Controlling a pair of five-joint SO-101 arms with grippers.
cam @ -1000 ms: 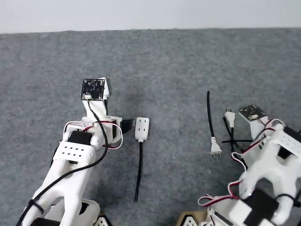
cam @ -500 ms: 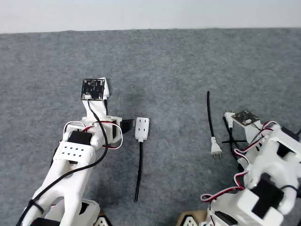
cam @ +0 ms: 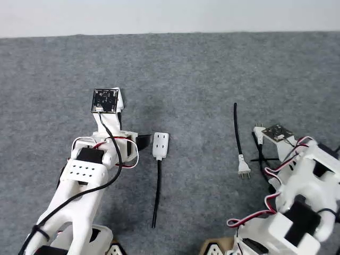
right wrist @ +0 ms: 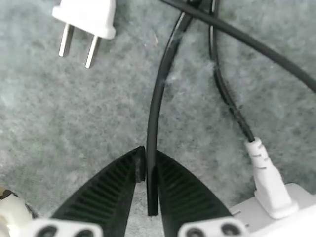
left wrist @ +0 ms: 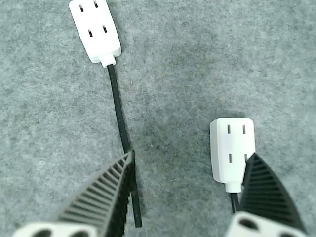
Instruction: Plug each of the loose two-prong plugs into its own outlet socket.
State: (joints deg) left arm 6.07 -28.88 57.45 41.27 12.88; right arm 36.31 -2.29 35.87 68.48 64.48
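Note:
Two white outlet sockets lie on the grey carpet in the left wrist view: one [left wrist: 95, 30] farther off with a long black cord, one [left wrist: 232, 148] close beside a finger. My left gripper [left wrist: 192, 155] hangs open above the carpet between them, holding nothing. In the high view a socket [cam: 160, 145] lies just beside the left arm [cam: 90, 164]. My right gripper [right wrist: 147, 165] is shut on a black cord [right wrist: 160, 94]. A loose white two-prong plug [right wrist: 86, 19] lies beyond it. The high view shows two plugs, one [cam: 243, 167] in the open and one [cam: 258, 130] at the right arm's wrist.
Black cords cross on the carpet under the right arm [cam: 303, 180]. Another white plug body [right wrist: 264, 170] on a thin cord lies against a white block at that view's edge. The grey carpet [cam: 191, 74] stretches bare toward the far wall.
The right arm shifted left and lowered over the plug cords about a second ago, and is moving now. The left arm has not moved.

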